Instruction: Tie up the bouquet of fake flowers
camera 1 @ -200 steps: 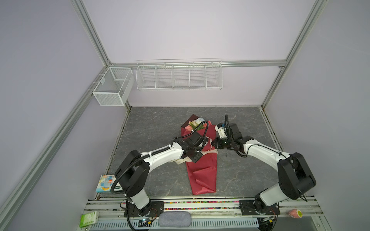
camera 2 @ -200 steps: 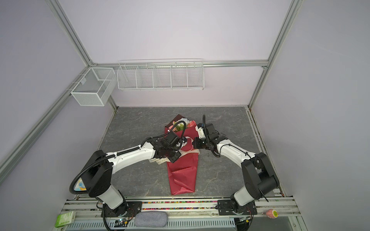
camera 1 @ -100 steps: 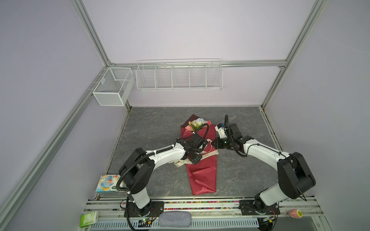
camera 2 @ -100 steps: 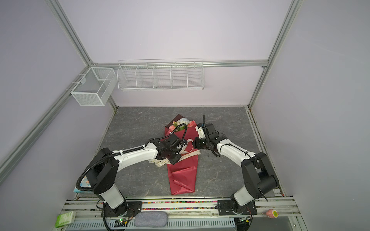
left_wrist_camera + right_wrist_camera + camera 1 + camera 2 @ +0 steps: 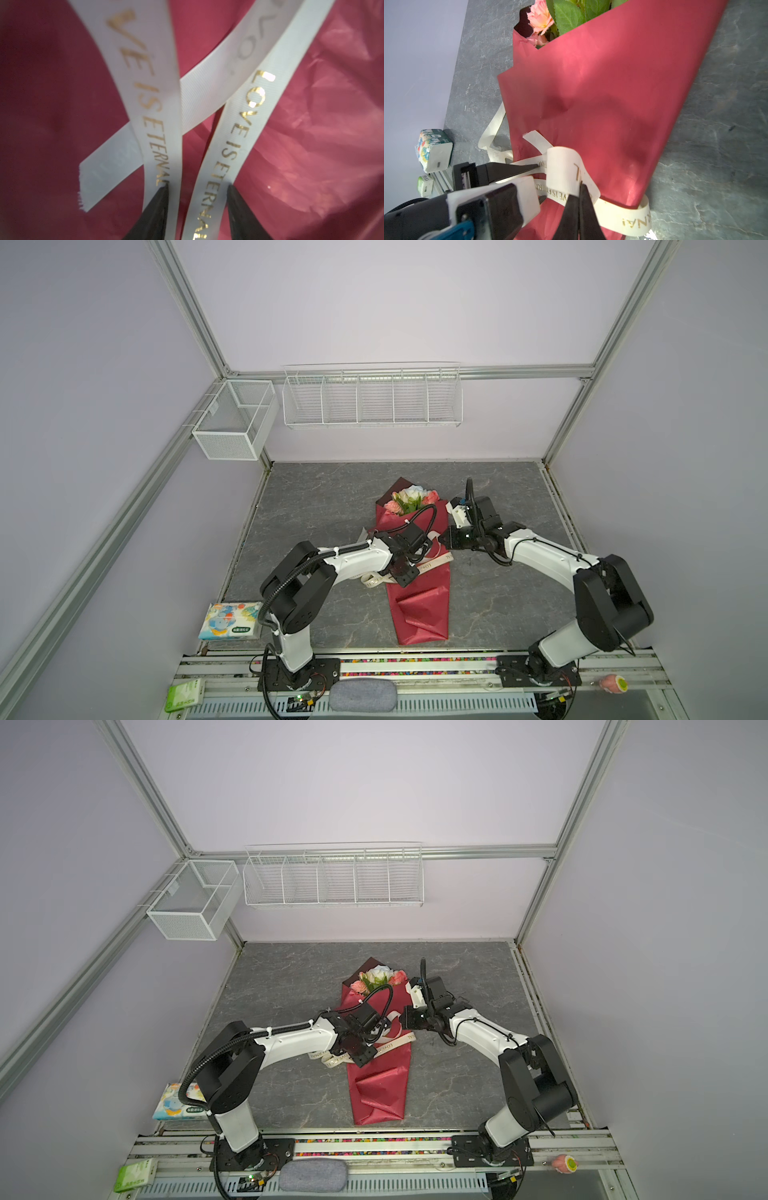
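**Two arms reach over the bouquet (image 5: 419, 597)**

One tissue pack (image 5: 230, 620) sits at the lower left of both top views, by the edge of the gray table (image 5: 332, 497). Next comes the left gripper (image 5: 197, 187), low over the middle of the bouquet. Its two black fingers are spread apart. Two strands of the cream ribbon (image 5: 158, 104) with gold letters run past them, and neither looks squeezed. The bouquet lies flat in the middle of both top views, wrapped in shiny red paper. Its pink and white flowers point to the top of the frame. Its narrow end points to the bottom. The cream ribbon crosses the red paper about halfway along. Just right of the bouquet is the right gripper (image 5: 581, 185). Its fingers are pressed together, pinching a loop of the cream ribbon.
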Tool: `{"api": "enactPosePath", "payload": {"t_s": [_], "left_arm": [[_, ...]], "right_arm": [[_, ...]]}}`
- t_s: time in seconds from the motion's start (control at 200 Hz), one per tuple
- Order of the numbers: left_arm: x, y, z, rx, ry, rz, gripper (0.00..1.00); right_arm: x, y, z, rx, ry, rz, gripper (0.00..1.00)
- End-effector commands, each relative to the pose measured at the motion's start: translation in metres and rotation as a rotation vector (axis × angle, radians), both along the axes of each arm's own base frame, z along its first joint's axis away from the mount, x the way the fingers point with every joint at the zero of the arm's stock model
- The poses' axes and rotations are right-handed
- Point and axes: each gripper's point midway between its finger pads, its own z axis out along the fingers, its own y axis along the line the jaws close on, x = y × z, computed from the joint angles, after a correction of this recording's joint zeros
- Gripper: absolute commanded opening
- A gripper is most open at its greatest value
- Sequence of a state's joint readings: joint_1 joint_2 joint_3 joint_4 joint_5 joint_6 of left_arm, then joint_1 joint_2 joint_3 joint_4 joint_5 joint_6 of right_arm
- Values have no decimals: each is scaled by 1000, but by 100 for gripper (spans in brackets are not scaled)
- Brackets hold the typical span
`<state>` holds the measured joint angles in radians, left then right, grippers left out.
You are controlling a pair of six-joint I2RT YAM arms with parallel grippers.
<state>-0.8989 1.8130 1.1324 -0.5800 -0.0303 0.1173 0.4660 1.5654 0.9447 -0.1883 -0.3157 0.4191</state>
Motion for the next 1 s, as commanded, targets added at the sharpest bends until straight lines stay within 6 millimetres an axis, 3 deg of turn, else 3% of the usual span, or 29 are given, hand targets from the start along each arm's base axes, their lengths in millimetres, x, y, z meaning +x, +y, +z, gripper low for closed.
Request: {"api": "enactPosePath", "payload": {"t_s": [0.0,0.3,0.455,0.695,0.86,0.995], "left_arm": [[0,2,-7,44,-9,-25,38],[-1,2,-3,42,-30,-15,7],[2,-3,23,-22,-75,11,0],[5,-5,77,-169,-175,51,0],[7,-4,87,-186,-201,56,0],[12,-3,88,-185,-218,82,0]], "right_arm": [[2,1,-1,2,10,6,6],[3,1,-2,1,14,7,6],[2,10,6,44,3,44,6],[2,26,5,75,55,124,7],[2,39,-12,50,133,194,9],[-19,49,-25,-18,203,333,8]]}}
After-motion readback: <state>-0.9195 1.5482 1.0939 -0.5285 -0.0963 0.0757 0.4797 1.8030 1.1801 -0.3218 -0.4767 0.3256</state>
